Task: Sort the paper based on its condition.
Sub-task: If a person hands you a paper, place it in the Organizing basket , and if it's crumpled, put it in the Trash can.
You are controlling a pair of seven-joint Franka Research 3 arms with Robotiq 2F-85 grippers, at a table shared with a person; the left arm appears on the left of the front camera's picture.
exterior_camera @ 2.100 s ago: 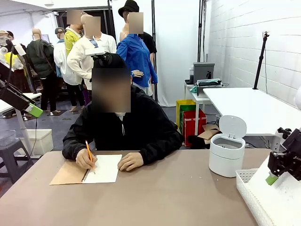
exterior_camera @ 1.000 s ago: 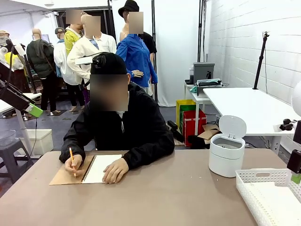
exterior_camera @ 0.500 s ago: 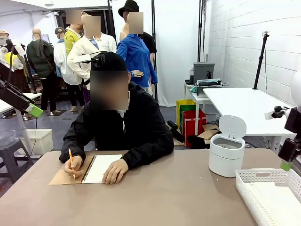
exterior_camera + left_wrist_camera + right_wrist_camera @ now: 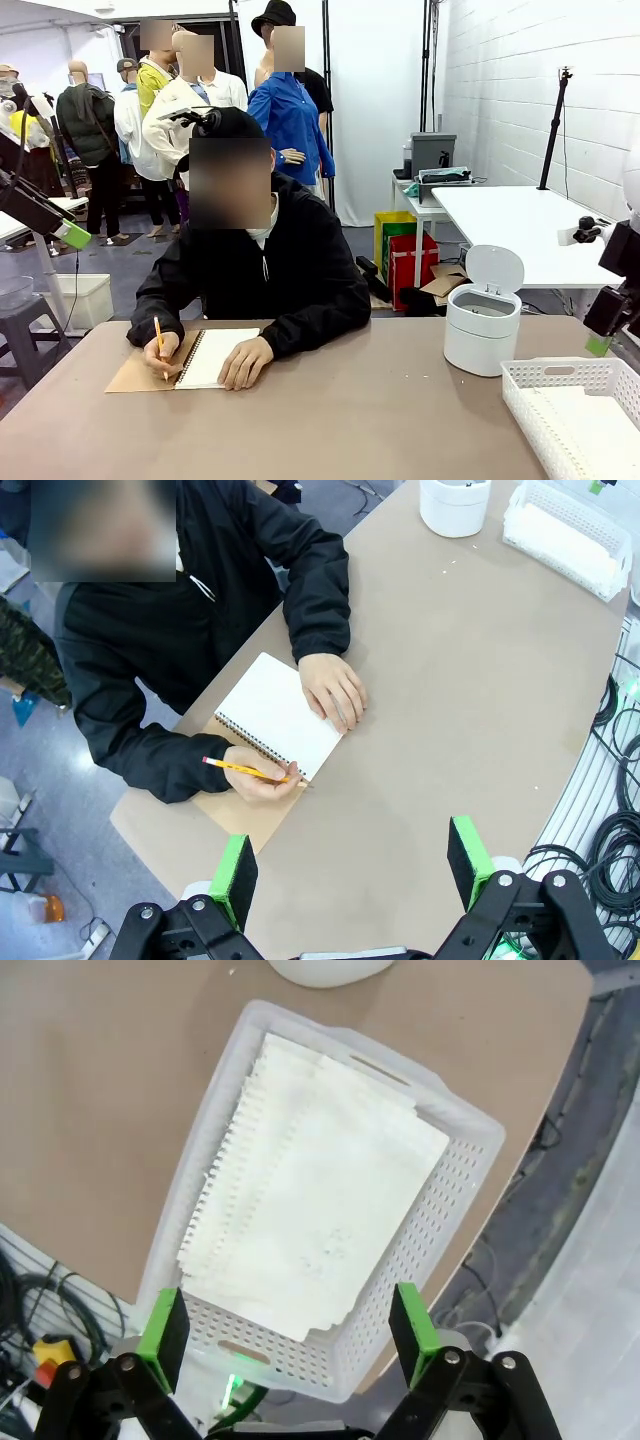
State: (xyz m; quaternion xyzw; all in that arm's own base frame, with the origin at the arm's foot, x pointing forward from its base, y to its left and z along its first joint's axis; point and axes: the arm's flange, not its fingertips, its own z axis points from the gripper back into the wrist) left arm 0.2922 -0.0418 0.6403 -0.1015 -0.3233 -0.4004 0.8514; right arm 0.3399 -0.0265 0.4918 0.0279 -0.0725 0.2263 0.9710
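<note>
Several white paper sheets (image 4: 320,1220) with ragged torn edges lie flat in the white lattice basket (image 4: 470,1160). My right gripper (image 4: 288,1322) hangs open and empty high above that basket; in the front view it (image 4: 603,338) is at the right edge, over the basket (image 4: 560,378) at the table's near right corner. My left gripper (image 4: 352,870) is open and empty too, high above the table's left end and looking down on the person writing. In the front view it (image 4: 68,234) sits at the far left.
A person at the far side writes with a pencil (image 4: 160,343) in a spiral notebook (image 4: 218,356), the other hand resting on its page (image 4: 275,715). A white lidded bin (image 4: 483,325) stands open, just beyond the basket. Bare brown table (image 4: 360,410) lies between notebook and basket.
My right gripper has lifted from low over the basket to higher at the right edge. The person's pencil hand moved left onto the notebook's brown cover.
</note>
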